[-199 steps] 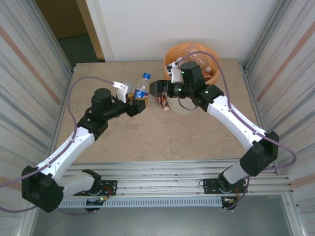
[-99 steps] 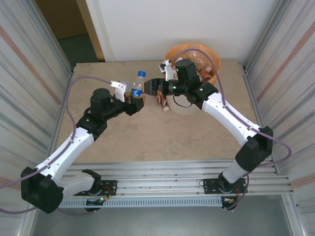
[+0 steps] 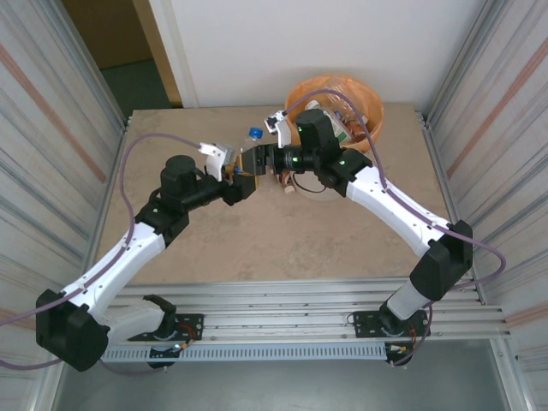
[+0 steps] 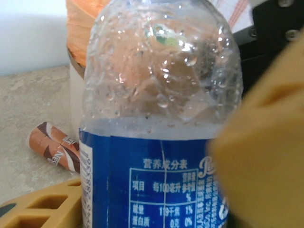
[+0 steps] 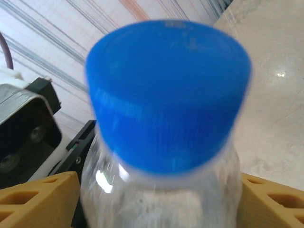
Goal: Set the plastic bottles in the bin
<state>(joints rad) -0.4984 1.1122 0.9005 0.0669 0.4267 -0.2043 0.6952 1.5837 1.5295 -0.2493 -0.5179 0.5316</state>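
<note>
A: Biggest first. What was there?
B: Table (image 3: 257,240), beige top. The bin (image 3: 296,92) stood at its far right, with the orange bag folded over the rim. Bottles inside the bin (image 3: 349,118), clear ones; I couldn't count them.
A: And the arms?
B: Both reached in and met just left of the bin, on the same blue-labelled bottle (image 4: 161,95).
A: Where was that bottle?
B: It was upright between the two grippers, over the table and outside the bin, near its left side.
A: Left gripper (image 4: 156,199)?
B: It was closed on the bottle's lower body. The yellow fingers (image 4: 266,156) pinched it at the label, one on each side.
A: Right gripper (image 5: 159,202)?
B: Its fingers (image 5: 40,199) stood either side of the bottle just under the cap. They were close, but I couldn't tell whether they pressed on it.
A: Anything smaller?
B: A brown-labelled bottle (image 4: 54,148) lay on its side on the table, just beside the bin's base. Smallest was the blue cap (image 5: 166,90), on top of the held bottle.
</note>
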